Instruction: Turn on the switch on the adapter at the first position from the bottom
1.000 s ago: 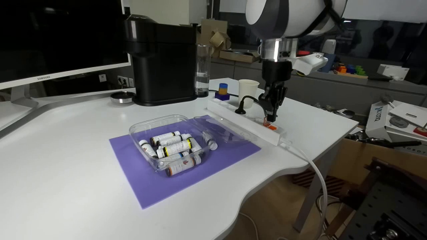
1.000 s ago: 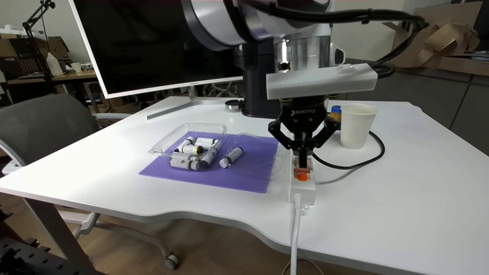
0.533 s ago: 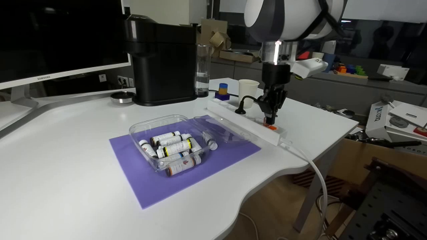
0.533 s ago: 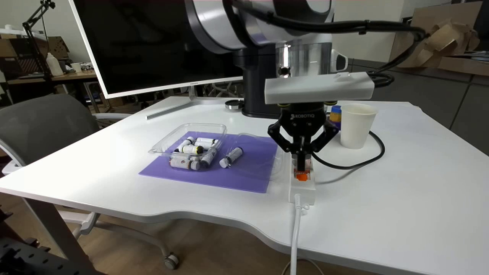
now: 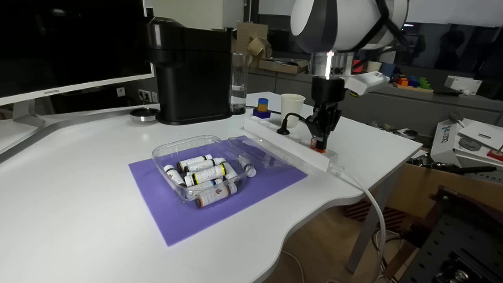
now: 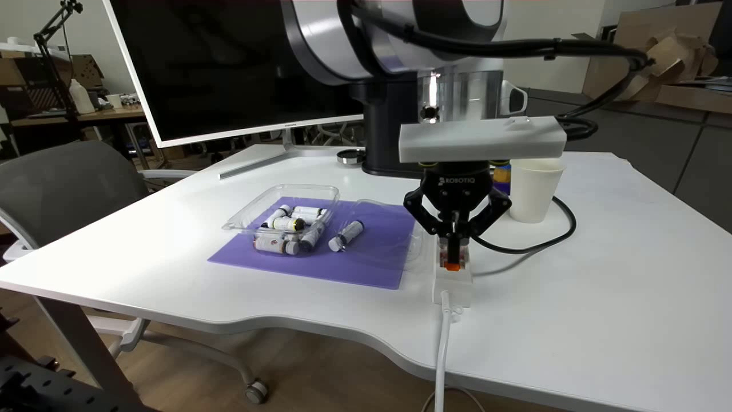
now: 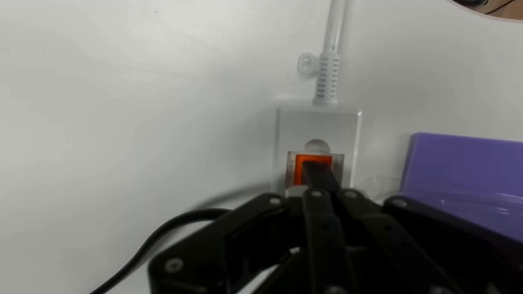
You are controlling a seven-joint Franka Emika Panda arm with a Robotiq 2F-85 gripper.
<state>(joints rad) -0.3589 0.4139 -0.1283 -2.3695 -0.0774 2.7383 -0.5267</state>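
Long, slim white plastic power strip [image 5: 289, 144]: flat on your white table [image 5: 98, 220], near the purple rectangular mat [image 5: 177, 228]; white cord [image 7: 334, 30] from its end, round black plug [image 5: 282, 130] with black cable [image 7: 163, 229] farther along. Your black, jointed gripper [image 6: 453, 261], lettered ROBOTIQ in white: fingers pressed together, tips pointing down at the orange-red rocker switch [image 7: 304, 158] nearest the corded end; whether the rocker is pushed in, you cannot tell from these views. Clear plastic tray [image 5: 204, 136]: on the mat, holding small white-labelled bottles [image 5: 208, 174], print too small for you to read. Black-screened monitor [image 5: 70, 43]: you read SAMSUNG on its pale lower bezel [image 5: 90, 86]. Tall black appliance [image 5: 192, 78]: standing on the table near the monitor. White box [image 5: 440, 151] at the edge of an exterior view: letters ROBOT legible to you. Tapered white cup [image 5: 291, 104]: upright, near the strip.
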